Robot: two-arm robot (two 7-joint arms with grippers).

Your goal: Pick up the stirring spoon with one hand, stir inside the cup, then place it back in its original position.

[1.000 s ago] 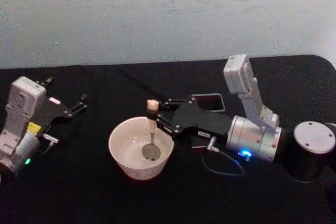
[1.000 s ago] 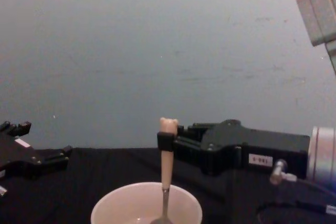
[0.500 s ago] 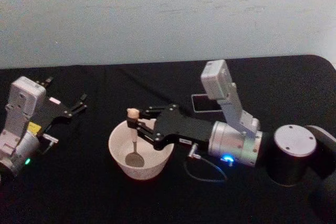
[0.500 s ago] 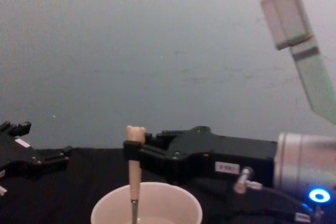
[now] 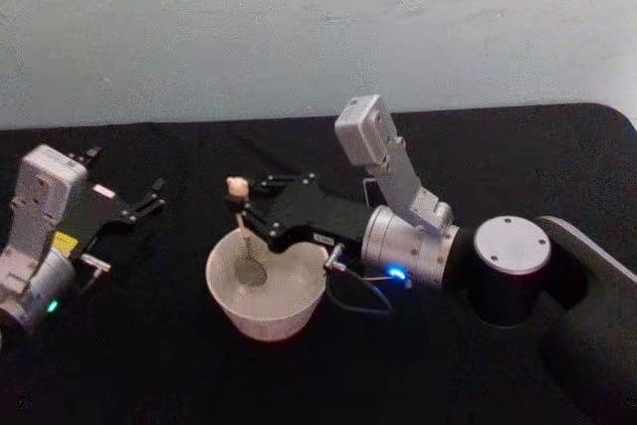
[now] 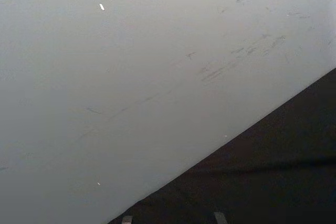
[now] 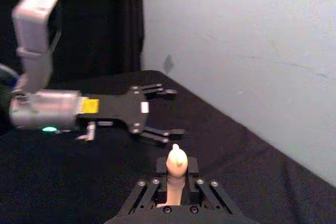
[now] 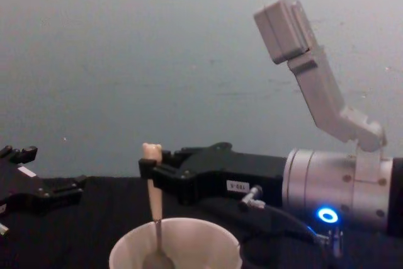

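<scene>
Cup (image 5: 264,321): seen nearest the robot on the black table (image 5: 149,365), just left of centre, upright (cream-white, wide-mouthed).
Spoon (image 5: 243,236): stood nearly upright inside the cup, metal bowl low against the inner left side, wooden handle and knob raised above the rim. In the chest view the spoon (image 8: 153,187) is seen over the left half of the cup (image 8: 201,247).
Right gripper (image 5: 244,211): reached in from the right over the cup's far rim, fingers clamped on the wooden handle just under the knob. The grip is confirmed in the chest view (image 8: 148,167) and the right wrist view (image 7: 176,179).
Left gripper (image 5: 127,171): parked at the table's left side, well apart from the cup, fingers spread wide, nothing held.
Wall (image 5: 299,27): pale, plain, behind the table.
</scene>
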